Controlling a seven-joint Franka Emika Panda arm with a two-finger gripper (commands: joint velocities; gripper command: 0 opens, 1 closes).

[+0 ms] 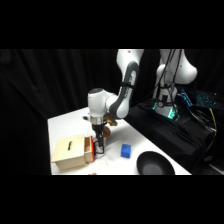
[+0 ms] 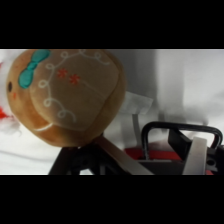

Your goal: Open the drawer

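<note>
No readable writing, gripper (image 1: 100,148) at drawer (image 1: 88,148)

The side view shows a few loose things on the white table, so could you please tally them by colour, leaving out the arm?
Light wood with red-orange front: 1, the box with its drawer
Blue: 1, the cube
Brown: 1, the plush ball
Black: 1, the pan
Total: 4
</note>
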